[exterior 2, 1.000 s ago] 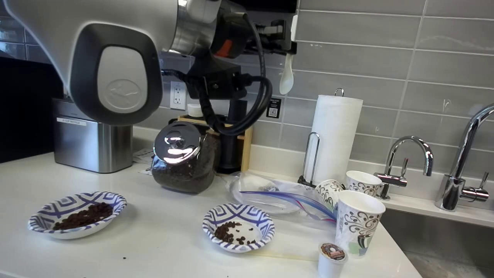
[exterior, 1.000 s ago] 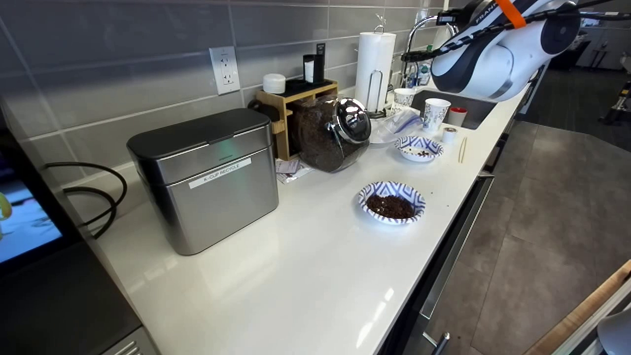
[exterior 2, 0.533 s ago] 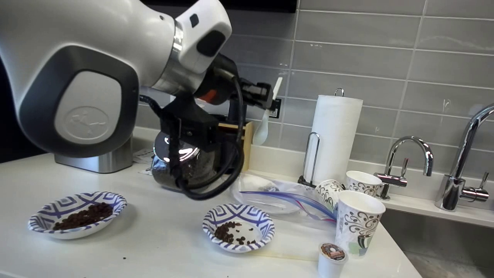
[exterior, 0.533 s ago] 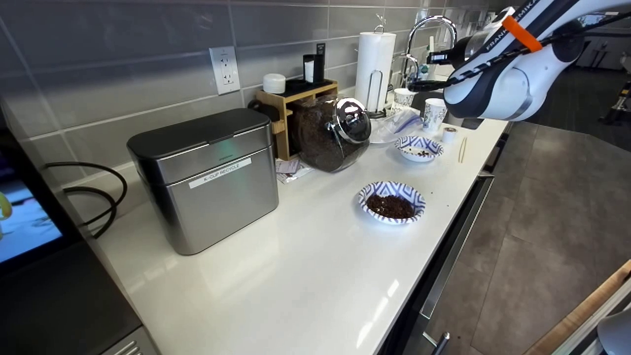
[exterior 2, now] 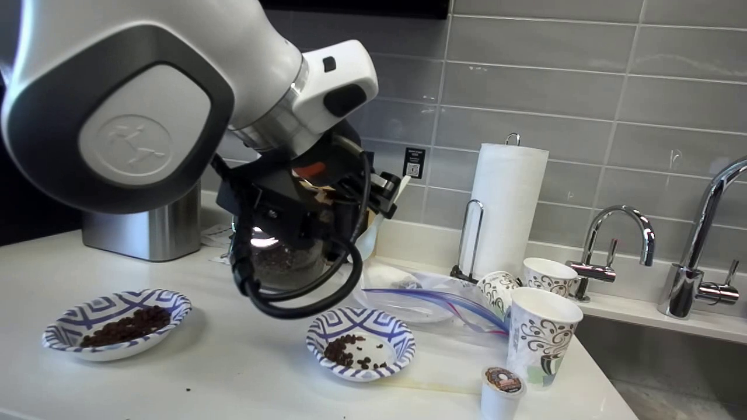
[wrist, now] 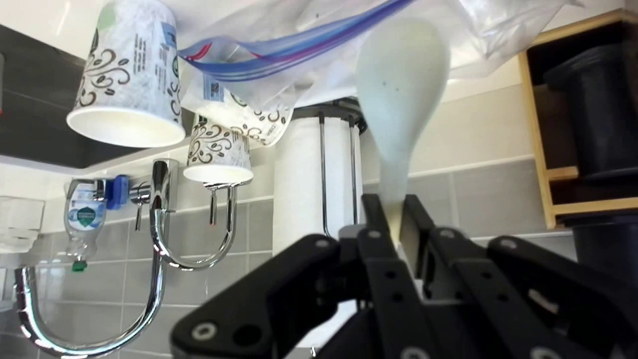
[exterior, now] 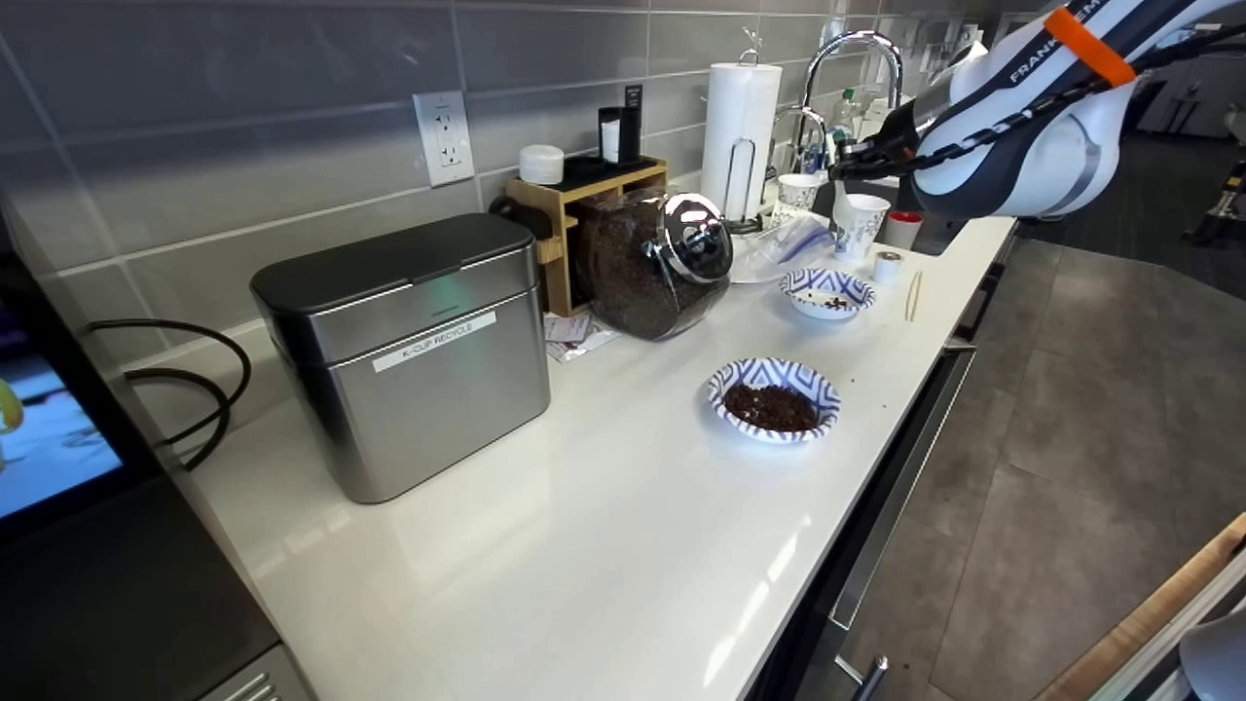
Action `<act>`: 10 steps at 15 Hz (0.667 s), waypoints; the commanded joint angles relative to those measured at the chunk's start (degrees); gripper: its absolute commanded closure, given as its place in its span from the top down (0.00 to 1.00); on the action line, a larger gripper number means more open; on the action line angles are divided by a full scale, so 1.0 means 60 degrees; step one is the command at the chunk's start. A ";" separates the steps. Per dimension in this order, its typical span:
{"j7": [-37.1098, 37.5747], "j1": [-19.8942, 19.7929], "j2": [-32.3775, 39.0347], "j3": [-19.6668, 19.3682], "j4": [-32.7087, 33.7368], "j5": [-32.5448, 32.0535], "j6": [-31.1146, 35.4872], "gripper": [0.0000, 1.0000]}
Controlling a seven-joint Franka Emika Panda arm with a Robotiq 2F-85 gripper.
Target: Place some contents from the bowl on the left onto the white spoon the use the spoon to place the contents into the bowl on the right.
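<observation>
The gripper [wrist: 392, 207] is clamping the white spoon [wrist: 402, 80] by its handle, scoop end hanging steeply down; in both exterior views they are showing above the right bowl [exterior 2: 385, 326], though I cannot tell whether straight over it. Most of the dark beans [exterior 2: 128, 328] are lying in the left bowl [exterior 2: 105, 309], well apart from the right bowl, while some are sitting inside the right bowl. Only a couple of specks [wrist: 397, 89] are showing on the spoon, so the scooping is probably done, the next move likely calling for lowering the spoon and letting go of it. Beside the right bowl, a plastic bag [exterior 2: 443, 297] is crowding the wall [exterior 2: 554, 116] side and a paper cup [exterior 2: 545, 332] the sink [exterior 2: 659, 359] side; room is seemingly opening toward the left bowl, short of the front edge of the counter [exterior: 535, 584].
</observation>
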 commanded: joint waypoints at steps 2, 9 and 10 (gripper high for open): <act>0.0944 -0.0080 -0.0584 -0.0100 -0.0194 -0.1336 -0.1562 0.03; 0.2612 0.0484 -0.0766 -0.0375 -0.0216 -0.3662 -0.2945 0.03; 0.2700 0.0578 -0.0739 -0.0411 -0.0239 -0.3867 -0.2988 0.03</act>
